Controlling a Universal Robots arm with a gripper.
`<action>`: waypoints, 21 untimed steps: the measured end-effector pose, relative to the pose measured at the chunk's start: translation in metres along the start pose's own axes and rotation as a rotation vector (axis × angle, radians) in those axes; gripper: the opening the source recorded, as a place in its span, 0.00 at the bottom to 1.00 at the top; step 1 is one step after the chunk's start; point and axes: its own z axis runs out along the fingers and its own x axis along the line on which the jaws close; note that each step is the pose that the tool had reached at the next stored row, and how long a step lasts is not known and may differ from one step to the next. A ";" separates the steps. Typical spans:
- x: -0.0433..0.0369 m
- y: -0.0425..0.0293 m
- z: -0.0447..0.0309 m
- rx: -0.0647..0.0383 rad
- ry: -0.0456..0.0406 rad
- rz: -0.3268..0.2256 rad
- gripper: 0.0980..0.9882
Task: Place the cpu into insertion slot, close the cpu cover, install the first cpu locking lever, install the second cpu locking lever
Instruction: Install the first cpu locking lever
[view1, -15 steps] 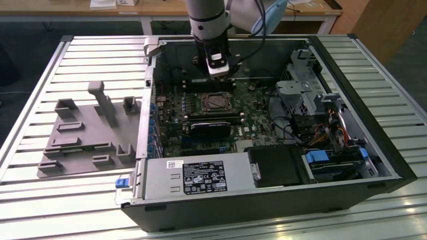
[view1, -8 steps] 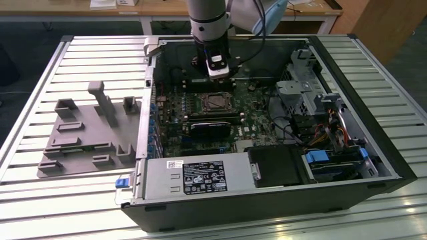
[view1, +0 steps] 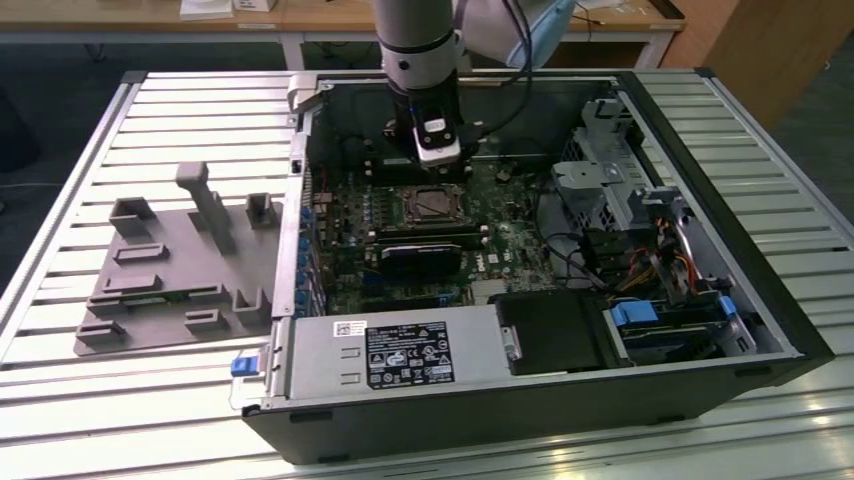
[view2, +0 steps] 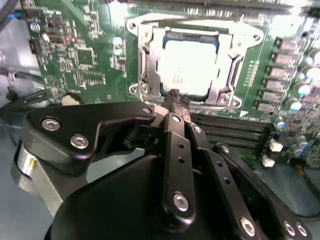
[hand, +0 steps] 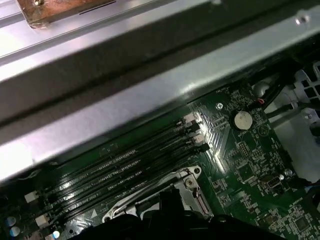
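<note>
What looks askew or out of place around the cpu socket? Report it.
Nothing stands out. The cpu lies flat and square in its socket, the cpu cover frames it evenly, and the gripper sits at the socket's edge.

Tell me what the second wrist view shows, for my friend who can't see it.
A black gripper, fingers together, hovers at the edge of a shiny square chip sitting in a metal frame on a green circuit board.
</note>
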 end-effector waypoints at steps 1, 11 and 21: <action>-0.0009 -0.0017 -0.0001 0.000 0.0000 0.000 0.00; -0.0085 -0.0161 -0.0012 0.000 0.0000 0.000 0.00; -0.0110 -0.0209 -0.0015 0.013 -0.0052 -0.024 0.00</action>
